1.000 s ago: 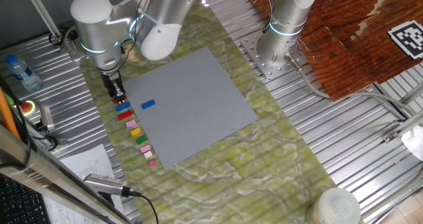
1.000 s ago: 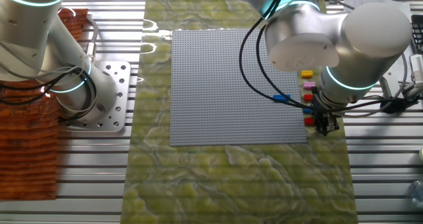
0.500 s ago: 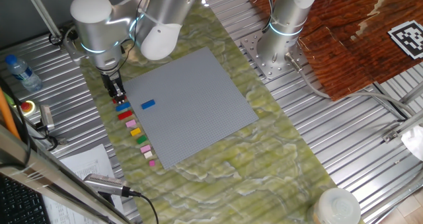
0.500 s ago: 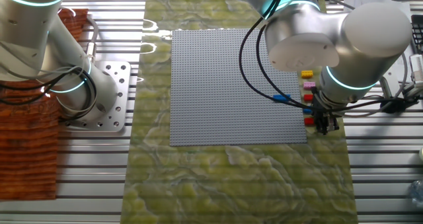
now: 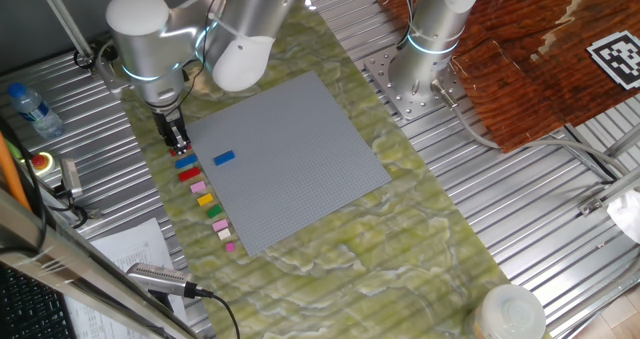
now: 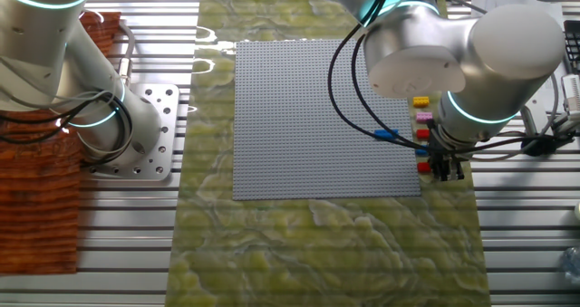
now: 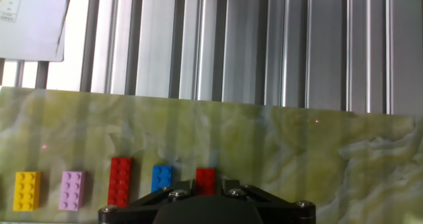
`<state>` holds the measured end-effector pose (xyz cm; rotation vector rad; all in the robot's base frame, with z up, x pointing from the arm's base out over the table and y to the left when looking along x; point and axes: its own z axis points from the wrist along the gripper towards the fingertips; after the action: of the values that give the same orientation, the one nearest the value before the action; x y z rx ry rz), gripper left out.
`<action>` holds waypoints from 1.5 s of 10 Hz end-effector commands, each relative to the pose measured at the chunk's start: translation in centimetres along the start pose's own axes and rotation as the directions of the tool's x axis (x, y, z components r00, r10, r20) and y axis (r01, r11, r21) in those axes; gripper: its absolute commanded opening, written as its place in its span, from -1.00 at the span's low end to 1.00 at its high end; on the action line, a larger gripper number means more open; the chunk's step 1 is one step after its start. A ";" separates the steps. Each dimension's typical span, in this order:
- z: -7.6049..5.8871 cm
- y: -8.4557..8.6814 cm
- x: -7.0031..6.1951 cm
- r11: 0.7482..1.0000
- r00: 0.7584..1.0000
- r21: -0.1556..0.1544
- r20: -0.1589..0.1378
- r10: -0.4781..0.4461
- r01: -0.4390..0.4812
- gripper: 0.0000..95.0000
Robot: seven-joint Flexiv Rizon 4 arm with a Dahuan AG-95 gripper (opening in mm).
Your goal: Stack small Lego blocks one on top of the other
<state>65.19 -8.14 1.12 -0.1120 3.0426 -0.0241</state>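
A row of small Lego blocks lies on the green mat along the grey baseplate's [image 5: 290,159] edge. In the hand view they are yellow [image 7: 27,189], pink [image 7: 71,189], red [image 7: 120,181], blue [image 7: 161,178] and a second red brick [image 7: 205,179]. My gripper [image 7: 207,182] is down at the mat, with its jaws closed on either side of that end red brick. In the fixed views the gripper [image 5: 177,139] [image 6: 444,168] stands at the end of the row. One blue brick [image 5: 224,158] sits on the baseplate.
The row runs on with green and pink bricks [image 5: 218,223] toward the mat's front. A second arm's base [image 5: 415,74] stands behind the baseplate. A water bottle [image 5: 30,109] and papers [image 7: 33,19] lie on the ribbed metal table beside the mat.
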 end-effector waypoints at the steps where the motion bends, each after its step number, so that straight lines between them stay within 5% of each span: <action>1: 0.0 0.0 0.0 1.000 1.000 0.000 -0.001 0.000 0.000 -0.60; 15: 0.0 0.0 0.1 1.000 1.000 -0.002 -0.017 0.018 -0.018 -0.60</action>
<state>65.08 -8.16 1.12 -0.0851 3.0599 -0.0206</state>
